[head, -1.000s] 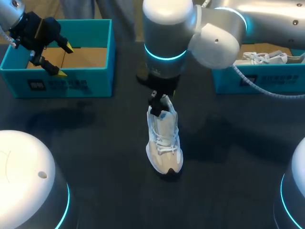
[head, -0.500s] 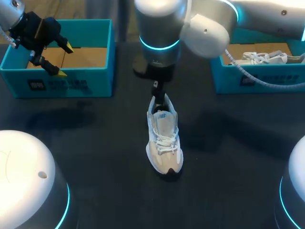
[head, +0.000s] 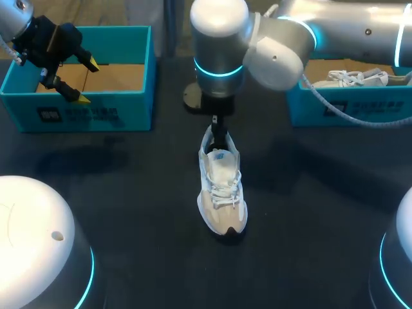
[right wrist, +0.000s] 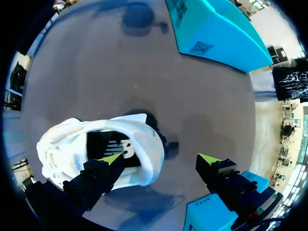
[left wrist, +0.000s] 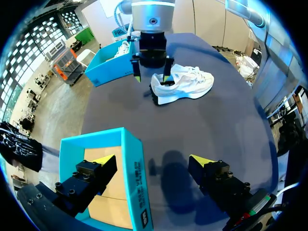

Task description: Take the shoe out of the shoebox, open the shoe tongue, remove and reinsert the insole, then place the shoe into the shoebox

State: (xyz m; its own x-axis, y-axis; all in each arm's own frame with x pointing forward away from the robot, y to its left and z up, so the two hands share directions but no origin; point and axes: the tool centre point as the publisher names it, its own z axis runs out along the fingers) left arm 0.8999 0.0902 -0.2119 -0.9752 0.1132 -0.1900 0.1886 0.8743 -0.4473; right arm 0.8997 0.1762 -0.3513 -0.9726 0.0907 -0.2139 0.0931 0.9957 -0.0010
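Got the right gripper (right wrist: 161,159) hanging over the heel end of the white sneaker (right wrist: 72,139), spread wide and gripping nothing, one yellow fingertip (right wrist: 111,158) over the shoe's opening and the other out past the heel collar. Looks like the shoe pick-up step to me, so would drop straight down, slide that inner finger down inside the heel wall with the other outside, pinch the wall gently and lift the shoe. No yanking, or risk dragging the whole shoe across the black table (head: 129,193). Left gripper (left wrist: 151,161) right now just hovering open and empty astride one wall of the teal shoebox (left wrist: 137,183), well apart from the shoe. Shoe-wise: standing upright mid-table between that box and a second teal box (head: 335,109), toe towards the robot, white mesh with cream panels, loosely laced, tongue seemingly lifted clear of the opening, probably soft enough to buckle.
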